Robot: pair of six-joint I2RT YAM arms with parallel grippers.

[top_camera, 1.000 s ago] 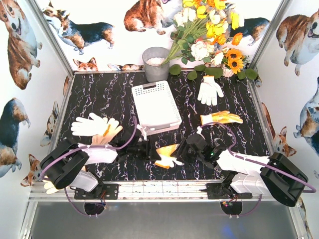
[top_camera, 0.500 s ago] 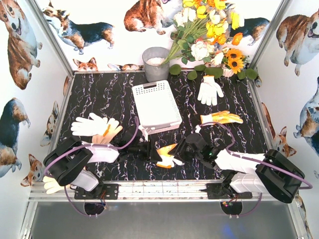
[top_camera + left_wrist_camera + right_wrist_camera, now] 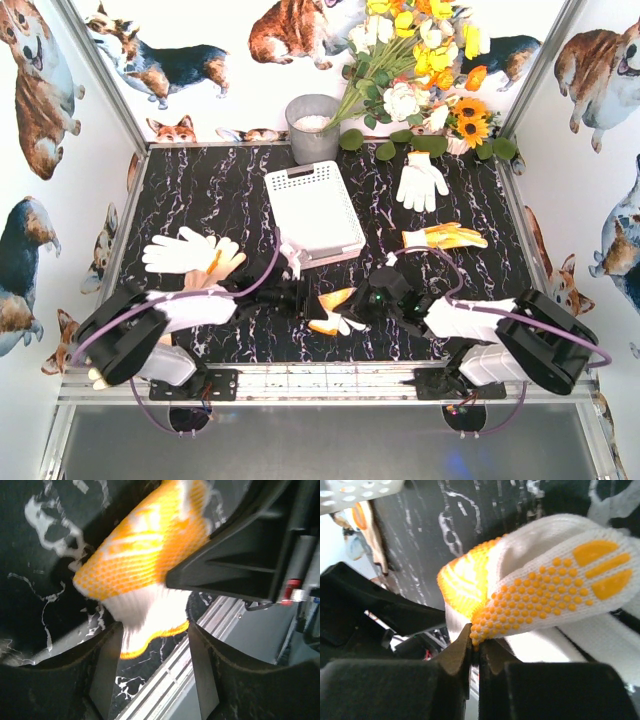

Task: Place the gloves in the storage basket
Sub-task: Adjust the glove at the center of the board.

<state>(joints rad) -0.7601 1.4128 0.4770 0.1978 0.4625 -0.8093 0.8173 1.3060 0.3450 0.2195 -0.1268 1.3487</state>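
A white glove with an orange-dotted palm (image 3: 334, 311) lies between my two grippers near the table's front middle. My right gripper (image 3: 358, 309) is shut on its dotted edge, seen close in the right wrist view (image 3: 475, 641), where the glove (image 3: 555, 587) folds up above the jaws. My left gripper (image 3: 307, 302) is open; in its wrist view (image 3: 155, 630) the glove's cuff (image 3: 145, 615) hangs between the spread fingers. The white storage basket (image 3: 312, 210) stands behind them. Other gloves lie at the left (image 3: 188, 252), right (image 3: 443, 237) and back right (image 3: 421, 180).
A round grey bucket (image 3: 313, 127) and a bunch of artificial flowers (image 3: 420, 70) stand at the back wall. Another glove (image 3: 95, 375) pokes out by the left arm's base. Corgi-print walls close in three sides; a metal rail (image 3: 330, 375) runs along the front edge.
Both grippers have closed in on the orange-palmed glove, the left moving right and the right moving left. The glove's edge is now bunched up and lifted between them.
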